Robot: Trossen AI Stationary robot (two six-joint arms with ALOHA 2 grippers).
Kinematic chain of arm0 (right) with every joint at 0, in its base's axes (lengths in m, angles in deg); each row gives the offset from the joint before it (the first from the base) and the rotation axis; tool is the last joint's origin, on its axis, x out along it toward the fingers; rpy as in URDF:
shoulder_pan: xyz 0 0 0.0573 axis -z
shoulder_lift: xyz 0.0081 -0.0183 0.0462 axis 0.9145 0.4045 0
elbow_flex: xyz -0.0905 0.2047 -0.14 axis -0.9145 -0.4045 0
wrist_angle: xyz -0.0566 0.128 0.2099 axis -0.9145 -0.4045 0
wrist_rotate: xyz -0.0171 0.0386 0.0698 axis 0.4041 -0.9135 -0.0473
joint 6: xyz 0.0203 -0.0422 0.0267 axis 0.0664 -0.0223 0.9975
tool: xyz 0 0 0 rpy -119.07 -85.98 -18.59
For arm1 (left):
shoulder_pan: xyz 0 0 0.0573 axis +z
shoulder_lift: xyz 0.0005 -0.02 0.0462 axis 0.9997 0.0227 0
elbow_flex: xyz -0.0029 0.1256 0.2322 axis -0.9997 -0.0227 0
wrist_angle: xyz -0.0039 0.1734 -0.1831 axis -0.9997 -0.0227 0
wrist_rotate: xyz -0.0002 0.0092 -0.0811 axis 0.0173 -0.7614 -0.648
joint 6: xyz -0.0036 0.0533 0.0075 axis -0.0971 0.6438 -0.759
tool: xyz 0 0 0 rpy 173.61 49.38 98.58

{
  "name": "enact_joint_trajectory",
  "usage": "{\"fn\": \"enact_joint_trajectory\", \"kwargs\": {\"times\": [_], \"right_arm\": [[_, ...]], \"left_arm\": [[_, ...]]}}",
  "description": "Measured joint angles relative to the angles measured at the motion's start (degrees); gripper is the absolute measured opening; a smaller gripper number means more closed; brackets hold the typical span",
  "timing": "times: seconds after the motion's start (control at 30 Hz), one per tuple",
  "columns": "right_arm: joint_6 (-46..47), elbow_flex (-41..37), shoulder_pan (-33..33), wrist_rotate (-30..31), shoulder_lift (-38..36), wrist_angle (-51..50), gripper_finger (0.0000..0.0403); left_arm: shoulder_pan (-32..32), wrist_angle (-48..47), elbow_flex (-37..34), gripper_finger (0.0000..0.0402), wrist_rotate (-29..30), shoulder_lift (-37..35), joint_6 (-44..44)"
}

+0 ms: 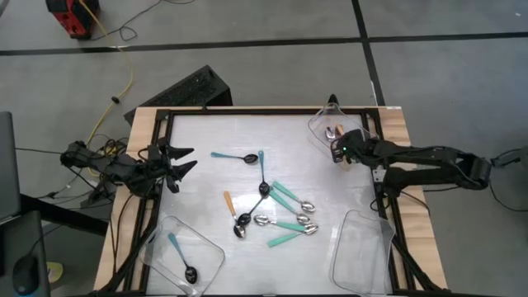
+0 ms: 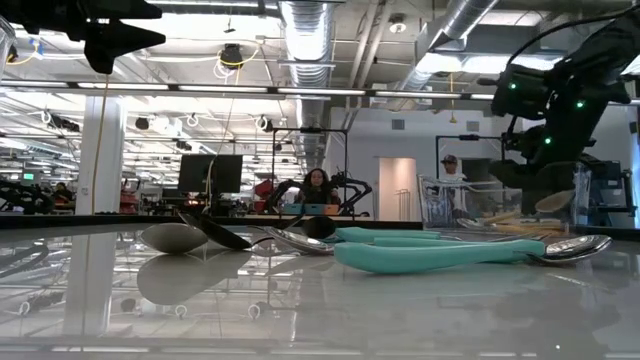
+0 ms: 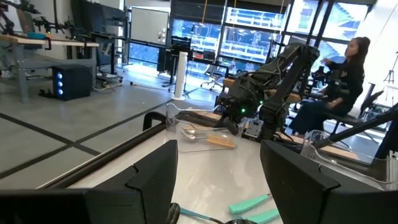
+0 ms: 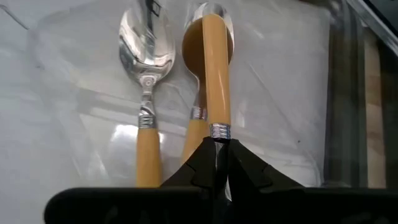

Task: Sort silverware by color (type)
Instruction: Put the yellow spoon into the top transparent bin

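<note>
My right gripper hovers over the far-right clear tray, shut on an orange-handled spoon. Two more orange-handled spoons lie in that tray below it. My left gripper is open near the table's left edge, touching nothing, its fingers spread wide. In the middle of the table lie blue-handled spoons, one orange-handled spoon and teal-handled spoons, some crossing each other. One blue-handled spoon lies in the near-left tray. My right gripper pinches the orange-handled spoon between its two fingers at the silver neck just past the ferrule. The fingers hide the bowl. The orange handle sticks straight out ahead of the fingertips, over the spoons in the tray. Whether its free end rests on them, I cannot tell.
A clear tray sits at the near-right corner and another at the near left. A black frame rail runs around the table. People sit in the room beyond the table.
</note>
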Motion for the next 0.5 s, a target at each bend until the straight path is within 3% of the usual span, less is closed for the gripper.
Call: {"fn": "enact_joint_trajectory", "kwargs": {"times": [0.5], "right_arm": [[0.0,0.1,0.0,0.0,0.9,0.3,0.0125]], "left_arm": [[0.0,0.0,0.0,0.0216,0.0,0.0,-0.3]]}}
